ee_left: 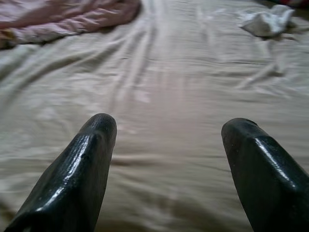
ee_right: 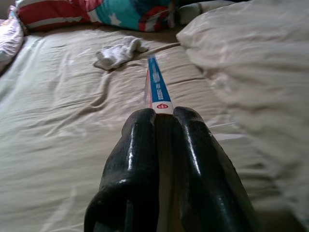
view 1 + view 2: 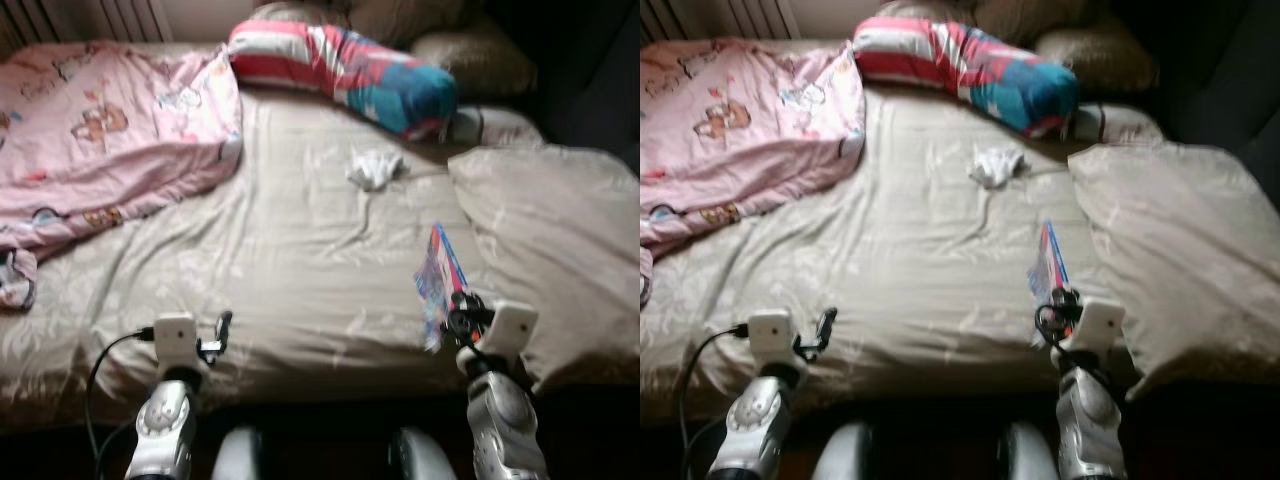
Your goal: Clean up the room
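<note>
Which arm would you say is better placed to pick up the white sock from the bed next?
Probably left: its end effector is open and empty over the sheet, while the right end effector is shut on the blue book. The white sock lies between them.

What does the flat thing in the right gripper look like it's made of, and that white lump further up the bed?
The booklet in the right gripper looks like thin printed paper or card with a glossy blue and red cover; it shows edge-on as a stiff, flat sliver. The white lump looks like soft cloth, perhaps a sock or rag: crumpled, matte, with rounded folds.
</note>
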Controlling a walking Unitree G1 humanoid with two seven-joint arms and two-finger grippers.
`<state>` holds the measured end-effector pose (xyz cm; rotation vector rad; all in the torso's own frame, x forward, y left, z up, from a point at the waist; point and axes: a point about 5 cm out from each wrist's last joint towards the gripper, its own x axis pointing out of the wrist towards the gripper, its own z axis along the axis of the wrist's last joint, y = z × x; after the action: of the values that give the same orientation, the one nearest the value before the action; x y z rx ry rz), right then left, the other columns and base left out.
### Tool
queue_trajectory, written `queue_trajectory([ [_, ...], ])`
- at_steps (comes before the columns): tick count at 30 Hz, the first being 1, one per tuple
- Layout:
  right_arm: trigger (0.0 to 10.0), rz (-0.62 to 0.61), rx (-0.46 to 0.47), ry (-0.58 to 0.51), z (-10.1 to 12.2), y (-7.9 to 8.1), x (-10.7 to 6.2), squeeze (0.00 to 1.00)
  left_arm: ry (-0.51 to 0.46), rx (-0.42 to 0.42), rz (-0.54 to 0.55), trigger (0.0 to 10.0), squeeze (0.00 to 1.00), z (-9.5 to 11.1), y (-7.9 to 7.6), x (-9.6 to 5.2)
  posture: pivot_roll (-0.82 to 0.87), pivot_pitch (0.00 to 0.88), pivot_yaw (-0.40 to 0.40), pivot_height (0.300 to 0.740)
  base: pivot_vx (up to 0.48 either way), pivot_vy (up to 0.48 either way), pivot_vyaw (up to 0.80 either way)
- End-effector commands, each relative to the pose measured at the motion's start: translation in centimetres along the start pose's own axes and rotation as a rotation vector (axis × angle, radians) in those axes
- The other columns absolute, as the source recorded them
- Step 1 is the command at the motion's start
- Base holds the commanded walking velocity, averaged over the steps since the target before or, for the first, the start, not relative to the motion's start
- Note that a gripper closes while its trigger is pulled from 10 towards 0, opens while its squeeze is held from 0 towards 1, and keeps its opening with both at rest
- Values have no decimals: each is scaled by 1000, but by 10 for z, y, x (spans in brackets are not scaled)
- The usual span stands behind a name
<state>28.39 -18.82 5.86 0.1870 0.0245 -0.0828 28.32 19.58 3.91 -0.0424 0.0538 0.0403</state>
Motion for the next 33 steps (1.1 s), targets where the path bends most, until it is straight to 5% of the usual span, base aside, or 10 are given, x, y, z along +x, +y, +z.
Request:
queue_trajectory([
  [1,10000,6,14,-33,5,3,1,0,-5,6,0,10000,0,0,5,-2,36,170,-14,632,0,0,0],
  [9,10000,6,11,-30,5,3,1,0,-4,2,-10,10000,0,1,5,-3,36,172,-13,632,0,0,0],
  [33,10000,-16,19,-20,2,0,0,0,-6,11,-31,10000,0,0,3,-5,38,175,-11,632,283,0,0],
])
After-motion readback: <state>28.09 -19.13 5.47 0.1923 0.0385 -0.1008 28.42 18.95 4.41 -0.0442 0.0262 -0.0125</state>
